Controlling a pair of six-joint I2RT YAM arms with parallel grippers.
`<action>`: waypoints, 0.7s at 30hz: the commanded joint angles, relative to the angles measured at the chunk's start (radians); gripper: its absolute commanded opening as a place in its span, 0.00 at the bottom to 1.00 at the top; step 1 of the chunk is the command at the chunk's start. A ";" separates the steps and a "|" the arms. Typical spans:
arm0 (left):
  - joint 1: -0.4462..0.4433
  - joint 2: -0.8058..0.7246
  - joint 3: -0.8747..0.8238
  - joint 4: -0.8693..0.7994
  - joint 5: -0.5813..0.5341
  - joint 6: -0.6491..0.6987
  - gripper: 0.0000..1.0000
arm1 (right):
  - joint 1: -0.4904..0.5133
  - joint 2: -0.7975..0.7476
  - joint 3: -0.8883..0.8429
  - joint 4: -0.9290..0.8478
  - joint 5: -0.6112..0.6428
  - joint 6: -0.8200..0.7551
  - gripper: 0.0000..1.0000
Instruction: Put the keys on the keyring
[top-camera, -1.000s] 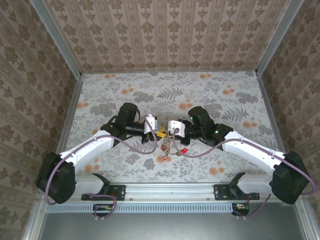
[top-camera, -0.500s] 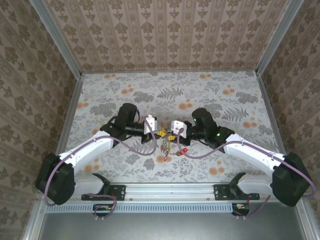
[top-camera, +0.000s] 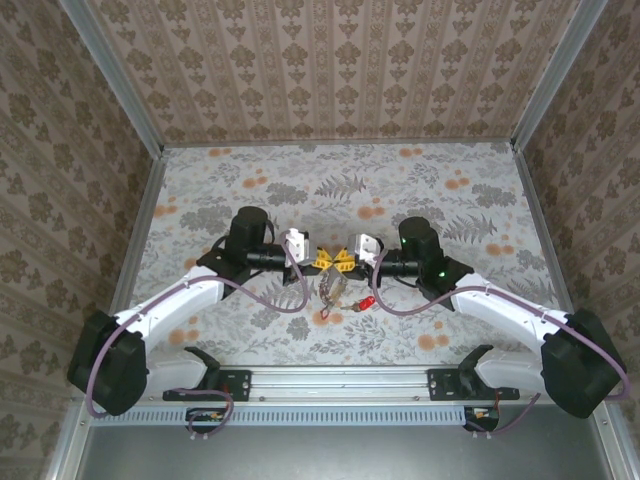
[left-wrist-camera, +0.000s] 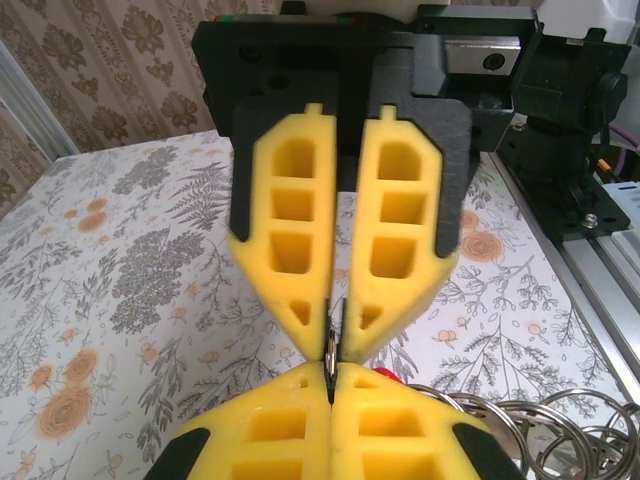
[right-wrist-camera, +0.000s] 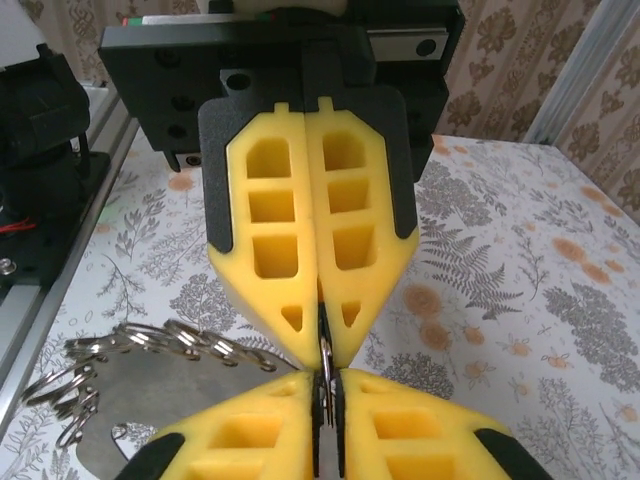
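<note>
My left gripper (top-camera: 322, 259) and right gripper (top-camera: 345, 261) meet tip to tip over the middle of the table. The left one is shut on a thin metal loop, the keyring (left-wrist-camera: 333, 342), which stands edge-on between the two pairs of yellow fingers (right-wrist-camera: 325, 350). In the left wrist view my left gripper (left-wrist-camera: 331, 376) is at the bottom, with the right gripper's fingers (left-wrist-camera: 400, 240) facing it. My right gripper (right-wrist-camera: 327, 380) is slightly open. A bunch of rings and keys (top-camera: 331, 290) hangs below the tips. One red-headed key (top-camera: 367, 301) is beside it.
Several loose metal rings (right-wrist-camera: 150, 342) and a flat grey metal tag (right-wrist-camera: 160, 400) hang to the left in the right wrist view. An aluminium rail (top-camera: 340, 380) runs along the near edge. Patterned walls (top-camera: 330, 70) enclose the floral table (top-camera: 450, 190).
The right gripper has turned, so the two grippers now face each other in one line. The right jaws have opened slightly. The hanging bunch shifted slightly.
</note>
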 joint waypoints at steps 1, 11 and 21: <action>0.001 -0.028 -0.008 0.057 0.044 -0.022 0.00 | -0.002 -0.009 -0.008 0.053 -0.053 0.022 0.08; 0.005 -0.040 -0.011 0.084 0.034 -0.031 0.00 | -0.006 0.000 -0.032 0.050 -0.015 0.037 0.20; 0.007 -0.027 -0.009 0.098 0.050 -0.037 0.00 | -0.008 0.000 -0.037 0.101 -0.022 0.064 0.13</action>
